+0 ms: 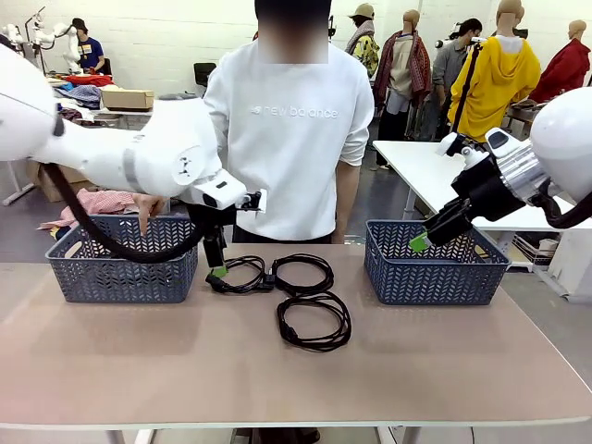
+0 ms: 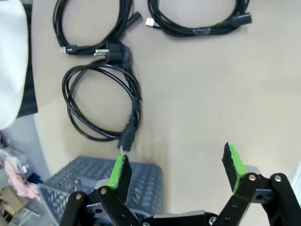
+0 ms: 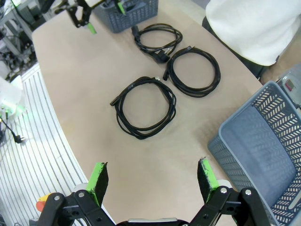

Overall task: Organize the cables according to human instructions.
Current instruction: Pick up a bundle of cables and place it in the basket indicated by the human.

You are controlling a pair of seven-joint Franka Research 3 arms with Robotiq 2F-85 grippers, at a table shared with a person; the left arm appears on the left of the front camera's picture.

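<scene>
3 coiled black power cords lay on the bench (image 1: pixel 111 361) at the centre of the front view: the left coil (image 1: pixel 242 275), the middle coil (image 1: pixel 302 274) and the lower coil (image 1: pixel 314 322).

The left and middle coils touched where their plug ends met. A lift of one could likely have dragged the other along. Each coil looked loosely wound, so a pinch on a single strand could have let it spill open and trail over a basket rim.

The left hand (image 1: pixel 219 266) hung well above the bench near the left coil. It was released and empty, its green pads (image 2: pixel 120 170) spread apart. The person's hand (image 1: pixel 146 209) rested on the far rim of the left basket (image 1: pixel 120 277). A swing of that arm toward the basket risked brushing it.

The right hand (image 1: pixel 421 242) hovered over the right basket (image 1: pixel 435 277) at the right of the frame, also released and empty.

The right basket's floor was bare, but the left basket's walls hid its floor, so I could not tell whether any cord already lay inside that one. The arm's thick hose (image 1: pixel 111 242) crossed the left basket. Which cord the person meant could not be read.
</scene>
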